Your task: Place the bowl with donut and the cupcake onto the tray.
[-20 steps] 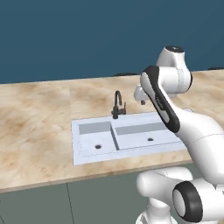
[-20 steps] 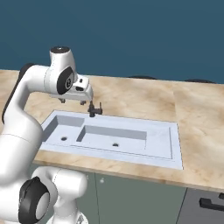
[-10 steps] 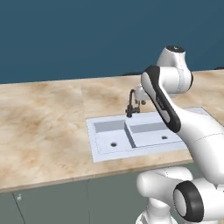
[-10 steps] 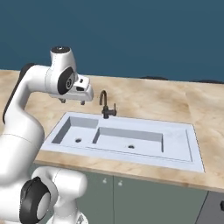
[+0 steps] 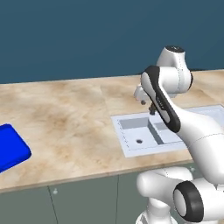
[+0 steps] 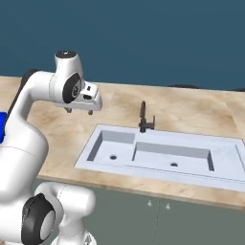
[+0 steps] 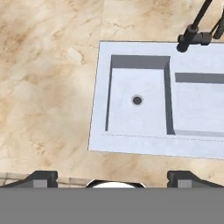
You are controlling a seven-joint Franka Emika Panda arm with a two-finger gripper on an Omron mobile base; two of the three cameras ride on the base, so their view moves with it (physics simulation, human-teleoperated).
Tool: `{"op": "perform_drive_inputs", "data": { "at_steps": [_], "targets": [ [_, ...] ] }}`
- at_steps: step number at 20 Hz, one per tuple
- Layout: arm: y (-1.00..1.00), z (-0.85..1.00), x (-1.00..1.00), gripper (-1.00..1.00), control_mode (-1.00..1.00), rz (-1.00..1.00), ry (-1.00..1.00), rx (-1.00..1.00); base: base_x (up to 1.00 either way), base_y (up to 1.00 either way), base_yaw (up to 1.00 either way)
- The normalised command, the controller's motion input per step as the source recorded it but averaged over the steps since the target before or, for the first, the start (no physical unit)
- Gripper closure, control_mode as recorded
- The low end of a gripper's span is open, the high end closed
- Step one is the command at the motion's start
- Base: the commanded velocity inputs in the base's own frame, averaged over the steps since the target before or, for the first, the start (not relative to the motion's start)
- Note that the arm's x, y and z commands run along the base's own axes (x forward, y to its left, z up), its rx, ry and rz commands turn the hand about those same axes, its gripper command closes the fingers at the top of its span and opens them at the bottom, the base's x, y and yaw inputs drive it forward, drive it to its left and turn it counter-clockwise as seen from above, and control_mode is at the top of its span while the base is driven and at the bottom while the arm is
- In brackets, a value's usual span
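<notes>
The blue tray (image 5: pixel 11 149) lies on the counter at the far left of the left base view, cut off by the picture's edge; a blue sliver of it (image 6: pixel 1 127) shows at the left edge of the right base view. My gripper (image 5: pixel 147 105) hangs open and empty above the counter, by the sink's left end (image 6: pixel 80 111). In the hand view its fingertips (image 7: pixel 41 177) stand wide apart over the counter's front strip, gripper (image 7: pixel 112 178) facing down at the sink. The bowl, the donut and the cupcake are out of view.
A pale double-basin sink (image 5: pixel 131 141) (image 6: pixel 98 150) (image 7: pixel 98 109) is set into the beige marble counter (image 5: pixel 70 118), with a dark faucet (image 6: pixel 143 117) (image 7: pixel 192 37) at its back. A dark blue wall runs behind. Grey cabinet fronts (image 5: pixel 83 199) sit below.
The whole picture has shifted: the base has driven left, so the sink now sits further right and the blue tray has come into view. The arm's pose and the open gripper are unchanged.
</notes>
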Motion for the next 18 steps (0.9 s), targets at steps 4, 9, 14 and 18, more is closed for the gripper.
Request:
{"op": "perform_drive_inputs", "data": {
  "at_steps": [4, 9, 14, 18],
  "targets": [
    [0.0, 0.0, 0.0, -1.0, 1.0, 0.0, 0.0, 0.0, 0.0, 0.69, 0.0],
    [0.0, 0.0, 0.0, -1.0, 1.0, 0.0, 0.0, 0.0, 0.0, 0.7, 0.0],
    [0.0, 0.0, 0.0, -1.0, 1.0, 0.0, 0.0, 0.0, 0.0, 0.69, 0.0],
    [0.0, 0.0, 0.0, -1.0, 1.0, 0.0, 0.0, 0.0, 0.0, 0.7, 0.0]
  ]
}}
